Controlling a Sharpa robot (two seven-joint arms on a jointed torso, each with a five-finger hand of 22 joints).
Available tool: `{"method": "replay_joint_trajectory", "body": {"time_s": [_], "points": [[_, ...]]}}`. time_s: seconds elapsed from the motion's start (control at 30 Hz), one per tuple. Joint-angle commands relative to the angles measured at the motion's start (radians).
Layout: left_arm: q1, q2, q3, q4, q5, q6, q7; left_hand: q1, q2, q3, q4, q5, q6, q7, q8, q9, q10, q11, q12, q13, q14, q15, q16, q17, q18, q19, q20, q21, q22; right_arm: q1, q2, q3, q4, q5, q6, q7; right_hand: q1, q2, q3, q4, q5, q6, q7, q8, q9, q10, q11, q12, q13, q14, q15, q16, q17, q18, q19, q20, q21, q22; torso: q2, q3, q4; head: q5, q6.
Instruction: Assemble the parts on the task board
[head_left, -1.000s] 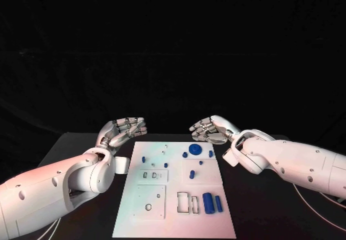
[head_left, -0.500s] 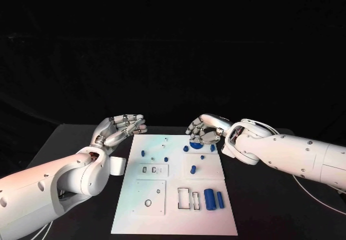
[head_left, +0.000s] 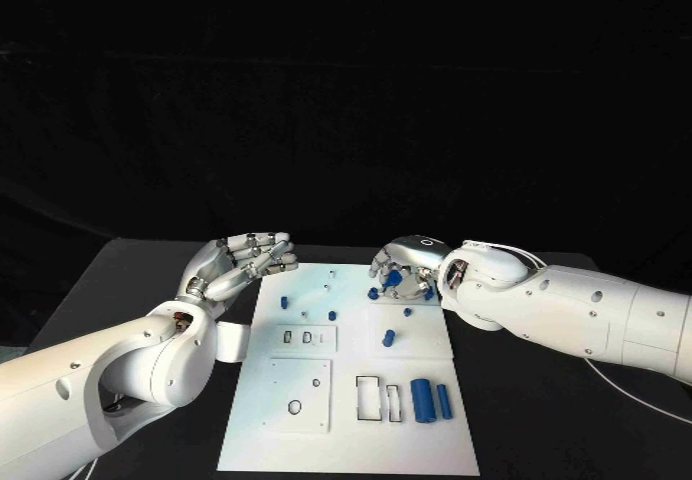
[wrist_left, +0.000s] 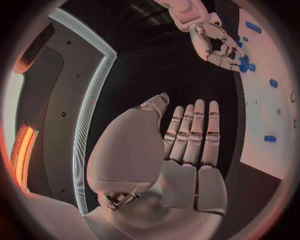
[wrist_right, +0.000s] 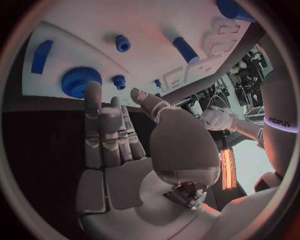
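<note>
Right hand hovered, fingers apart and empty, just above blue gear at task board's far edge, left hand open beside it, black tabletop.

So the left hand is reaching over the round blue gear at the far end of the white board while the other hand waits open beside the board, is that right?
Not quite: it is the right hand that reaches over the round blue gear at the far end of the white board. The left hand is the one held open beside the board, holding nothing. The head view shows both.
</note>
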Motion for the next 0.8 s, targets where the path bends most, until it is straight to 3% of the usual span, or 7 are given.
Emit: {"method": "replay_joint_trajectory", "body": {"time_s": [0.03,0.27,0.37,0.67,0.8], "points": [[0.001,0.000,0.002,0.007,0.011,0.017,-0.004,-0.002,-0.008,0.007,0.000,-0.004,-0.001,0.017,-0.005,-0.001,0.001,-0.001,-0.007,-0.001,0.002,0.004,0.000,0.001,0.011,0.008,0.000,0.004,-0.001,0.000,0.005,0.000,-0.002,-0.092,0.047,-0.069,0.000,-0.012,0.002,0.007,0.005,0.002,0.002,-0.007,0.002,-0.011,0.001,0.003,0.002,0.023,0.007,0.082,0.084,-0.021,0.024,0.003,0.060,0.076,0.014,-0.0048,0.0057,-0.006,0.003],[0.001,-0.004,0.002,0.013,0.014,0.017,-0.011,-0.002,-0.009,0.010,-0.001,-0.004,-0.003,0.018,-0.007,-0.002,-0.001,0.000,-0.011,-0.001,-0.001,0.005,-0.003,0.001,0.011,0.009,0.000,0.004,-0.001,-0.001,0.012,0.000,-0.005,-0.109,0.044,-0.087,0.007,-0.013,0.006,0.012,0.005,0.003,0.003,-0.008,0.005,-0.022,0.003,0.004,0.005,0.019,0.010,0.146,0.144,-0.027,0.032,0.006,0.106,0.132,0.021,-0.0052,0.0106,-0.010,0.005],[0.001,-0.004,0.003,0.013,0.016,0.020,-0.013,-0.002,-0.009,0.010,-0.002,-0.004,-0.003,0.018,-0.008,-0.002,-0.001,0.001,-0.012,-0.001,-0.002,0.005,-0.004,0.001,0.011,0.009,0.000,0.004,-0.002,-0.001,0.015,0.000,-0.005,-0.111,0.041,-0.088,0.011,-0.012,0.011,0.014,0.005,0.005,0.003,-0.007,0.008,-0.023,0.003,0.005,0.007,0.024,0.010,0.194,0.197,-0.036,0.054,0.009,0.155,0.197,0.024,-0.0056,0.0121,-0.012,0.005],[0.001,-0.005,0.003,0.004,0.030,0.024,-0.016,-0.002,-0.009,0.011,-0.002,-0.004,-0.003,0.018,-0.008,-0.002,-0.001,0.001,-0.012,-0.001,-0.003,0.005,-0.005,0.001,0.011,0.009,0.000,0.004,-0.002,-0.003,0.022,0.000,-0.006,-0.110,0.043,-0.088,0.018,-0.001,0.032,0.021,0.006,0.022,-0.004,0.005,0.019,-0.008,-0.003,0.013,0.013,0.034,0.004,0.273,0.289,-0.055,0.106,0.010,0.258,0.333,0.030,-0.0047,0.0113,-0.009,0.009],[0.001,-0.005,0.003,0.003,0.031,0.026,-0.019,-0.002,-0.009,0.011,-0.002,-0.004,-0.003,0.019,-0.008,-0.002,-0.001,0.001,-0.012,-0.001,-0.003,0.005,-0.005,0.001,0.011,0.010,0.000,0.004,-0.002,-0.003,0.024,0.000,-0.006,-0.109,0.042,-0.088,0.018,-0.002,0.037,0.025,0.006,0.023,-0.005,0.006,0.022,-0.004,-0.003,0.014,0.014,0.034,0.005,0.288,0.305,-0.056,0.108,0.010,0.270,0.348,0.034,-0.0053,0.0122,-0.010,0.010]]}}
